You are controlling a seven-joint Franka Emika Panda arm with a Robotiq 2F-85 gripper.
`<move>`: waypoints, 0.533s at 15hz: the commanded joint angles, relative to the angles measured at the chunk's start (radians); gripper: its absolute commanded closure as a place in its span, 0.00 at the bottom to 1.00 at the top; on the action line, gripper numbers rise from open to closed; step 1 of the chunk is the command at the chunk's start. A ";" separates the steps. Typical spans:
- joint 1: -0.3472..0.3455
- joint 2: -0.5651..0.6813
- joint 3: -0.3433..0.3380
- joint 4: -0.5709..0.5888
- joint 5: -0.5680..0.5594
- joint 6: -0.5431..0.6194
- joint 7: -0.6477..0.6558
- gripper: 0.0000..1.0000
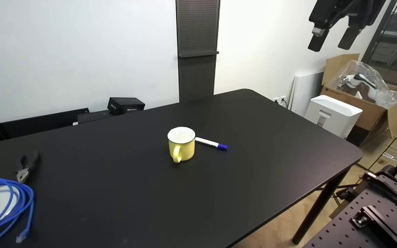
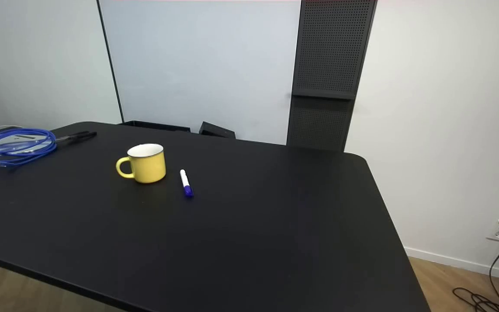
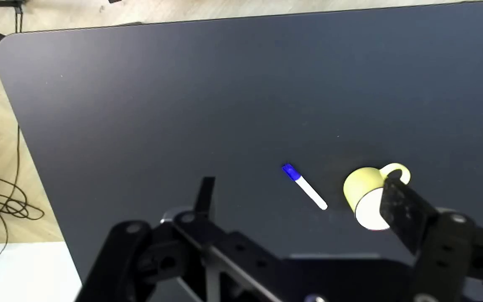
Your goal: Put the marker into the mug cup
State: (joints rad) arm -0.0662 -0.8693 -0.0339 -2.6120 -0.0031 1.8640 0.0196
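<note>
- Widely parted and unloaded, the tool [image 1: 331,44] is positioned high above the table [image 1: 133,193].
- The marker [image 3: 305,187] is laid flat just beside the mug cup [image 2: 147,167], which could be tipped if brushed by the wide tool on descent.
- Pliers [image 1: 23,172] and blue cable [image 1: 22,199] are set well apart, judged no obstacle.

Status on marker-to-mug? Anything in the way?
Gripper open, empty, up off the table. Marker lying on the table, not yet in the mug. Mug upright beside it, not touching; nothing seen in the way.
</note>
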 commanded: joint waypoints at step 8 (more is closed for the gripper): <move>-0.003 0.053 -0.012 0.008 -0.020 0.074 -0.017 0.00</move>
State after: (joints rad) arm -0.0665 -0.8654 -0.0345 -2.6121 -0.0065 1.8781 0.0191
